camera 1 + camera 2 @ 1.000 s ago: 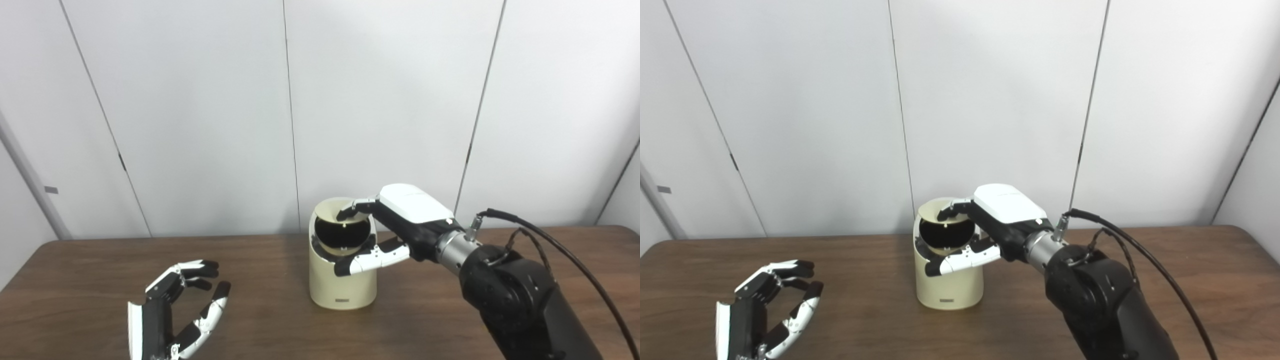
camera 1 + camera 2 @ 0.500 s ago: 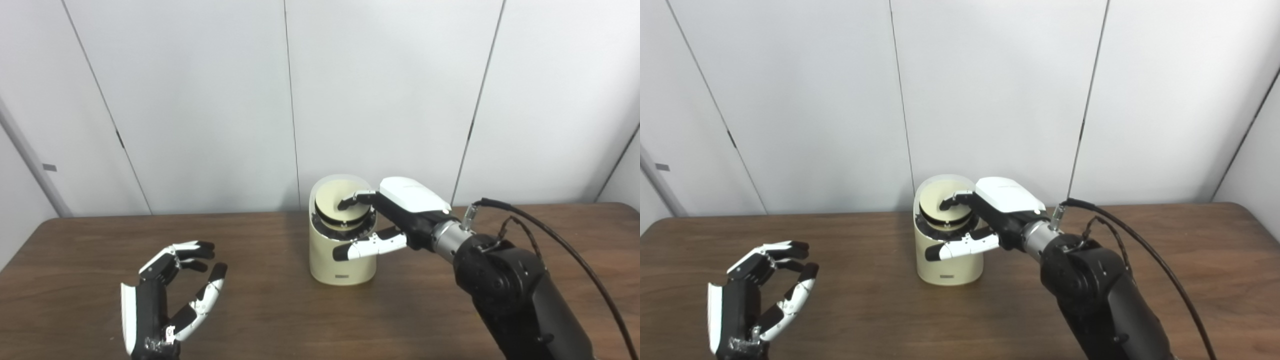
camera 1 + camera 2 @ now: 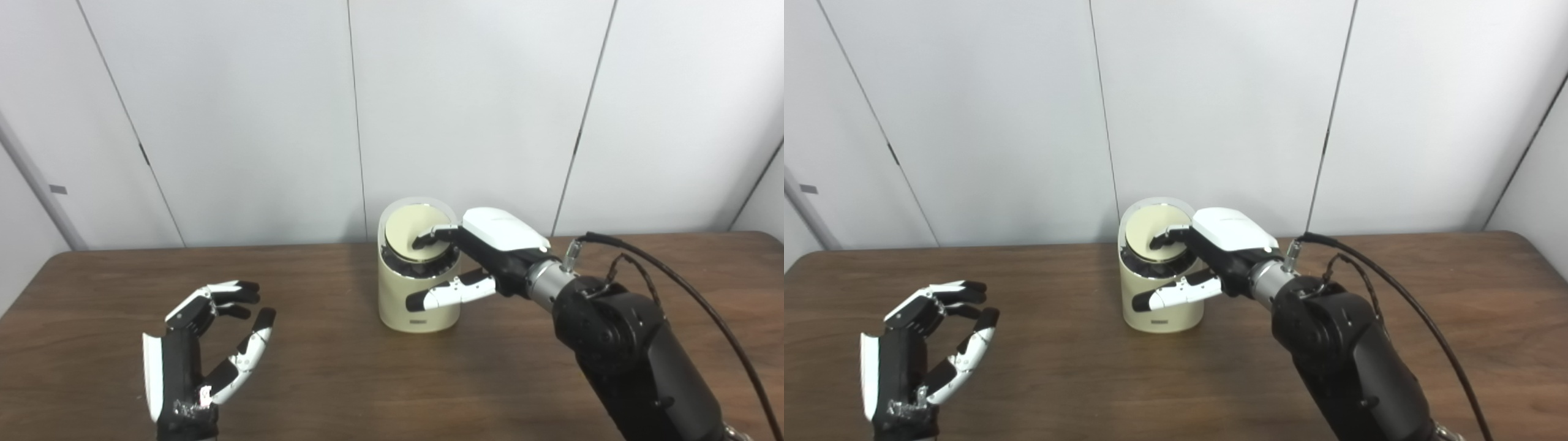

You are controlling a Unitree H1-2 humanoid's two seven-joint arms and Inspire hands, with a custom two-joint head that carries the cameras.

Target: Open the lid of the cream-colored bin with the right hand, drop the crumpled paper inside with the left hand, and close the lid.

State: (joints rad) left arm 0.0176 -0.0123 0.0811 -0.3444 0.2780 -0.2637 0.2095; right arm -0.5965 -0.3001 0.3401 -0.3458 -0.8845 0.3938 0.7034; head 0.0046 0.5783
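right hand [image 3: 484,257] | fingertips on lid [image 3: 411,234] (bin [image 3: 416,300] upright)

Bin [image 3: 419,300] mid-table [image 3: 367,392]; R hand [image 3: 484,257] on lid [image 3: 413,236]; L hand [image 3: 196,352] front-left.

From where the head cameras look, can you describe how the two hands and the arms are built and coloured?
The left hand has a black palm, a white edge shell and white fingers with black tips. The right hand has a glossy white back cover, a black body and matching fingers. A silver metal wrist collar joins it to a bulky black forearm, and a black cable loops from the wrist.
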